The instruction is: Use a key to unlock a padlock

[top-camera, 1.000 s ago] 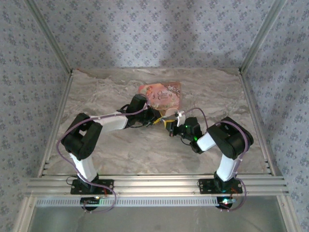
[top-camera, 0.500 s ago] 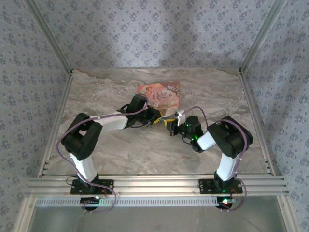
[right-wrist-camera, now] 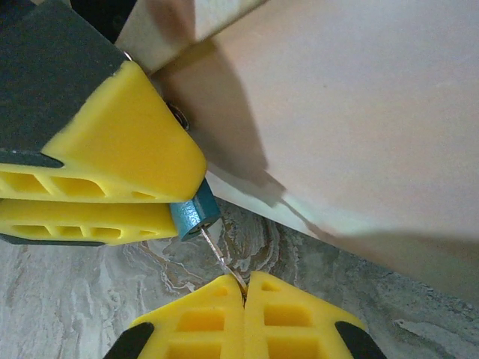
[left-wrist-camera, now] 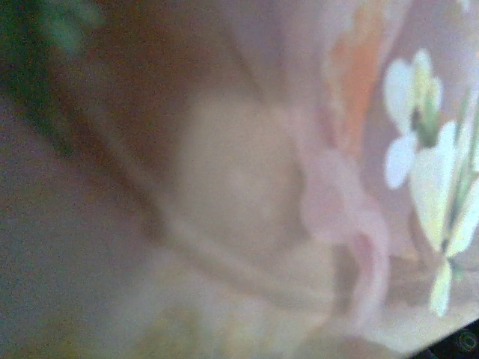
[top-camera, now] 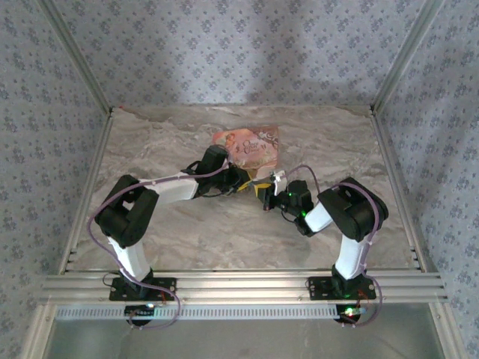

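Observation:
In the right wrist view a small blue padlock (right-wrist-camera: 193, 215) is pinched between the yellow fingers of my left gripper (right-wrist-camera: 183, 200), which is shut on it. A thin metal key (right-wrist-camera: 218, 256) runs from the padlock's face down into my right gripper (right-wrist-camera: 245, 288), which is shut on the key's near end. The key's head is hidden between those fingers. From above, the left gripper (top-camera: 251, 185) and right gripper (top-camera: 268, 196) meet tip to tip mid-table, just in front of the pink box (top-camera: 249, 146).
The flat pink illustrated box (right-wrist-camera: 359, 112) lies right behind the two grippers, its edge almost touching them. Its blurred flower print (left-wrist-camera: 419, 149) is pressed close to the left wrist camera. Marble tabletop (top-camera: 224, 232) stretches around, bounded by aluminium rails (top-camera: 239, 284).
The right arm's elbow and wrist have shifted slightly left toward the left gripper. The left arm has stayed put, and both grips are unchanged.

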Tool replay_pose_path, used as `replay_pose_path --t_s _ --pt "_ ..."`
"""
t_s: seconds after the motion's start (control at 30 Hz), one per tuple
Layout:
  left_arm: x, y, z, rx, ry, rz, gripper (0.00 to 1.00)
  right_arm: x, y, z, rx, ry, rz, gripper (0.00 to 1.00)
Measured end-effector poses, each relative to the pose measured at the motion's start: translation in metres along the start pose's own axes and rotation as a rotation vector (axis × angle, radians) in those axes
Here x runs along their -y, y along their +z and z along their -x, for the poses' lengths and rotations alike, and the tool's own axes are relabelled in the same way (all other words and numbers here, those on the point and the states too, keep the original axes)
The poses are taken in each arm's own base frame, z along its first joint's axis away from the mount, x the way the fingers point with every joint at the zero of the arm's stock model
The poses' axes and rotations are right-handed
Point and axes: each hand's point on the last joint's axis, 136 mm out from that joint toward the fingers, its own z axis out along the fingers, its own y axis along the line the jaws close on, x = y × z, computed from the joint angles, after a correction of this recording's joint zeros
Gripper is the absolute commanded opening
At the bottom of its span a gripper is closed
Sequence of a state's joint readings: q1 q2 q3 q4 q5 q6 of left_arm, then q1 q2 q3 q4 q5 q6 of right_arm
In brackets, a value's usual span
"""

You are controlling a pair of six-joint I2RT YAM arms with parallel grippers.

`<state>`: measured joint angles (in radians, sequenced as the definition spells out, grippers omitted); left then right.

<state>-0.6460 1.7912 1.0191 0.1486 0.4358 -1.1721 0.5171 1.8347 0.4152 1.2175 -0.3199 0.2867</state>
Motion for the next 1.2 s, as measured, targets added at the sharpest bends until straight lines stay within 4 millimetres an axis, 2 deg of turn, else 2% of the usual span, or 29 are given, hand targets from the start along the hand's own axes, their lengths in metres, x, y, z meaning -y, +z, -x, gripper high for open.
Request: replay_pose_path --t_s 0.53,1.2 --pt "0.0054 -0.0005 0.0011 0.001 0.007 -0.002 0.07 -0.0016 -0.0035 0.0076 0.001 0.095 0.089 0.00" --pt "0.0052 -0.0014 -0.0024 -0.020 0.059 0.022 0.07 -0.0026 -0.0056 0.0077 -0.031 0.085 0.102 0.00"
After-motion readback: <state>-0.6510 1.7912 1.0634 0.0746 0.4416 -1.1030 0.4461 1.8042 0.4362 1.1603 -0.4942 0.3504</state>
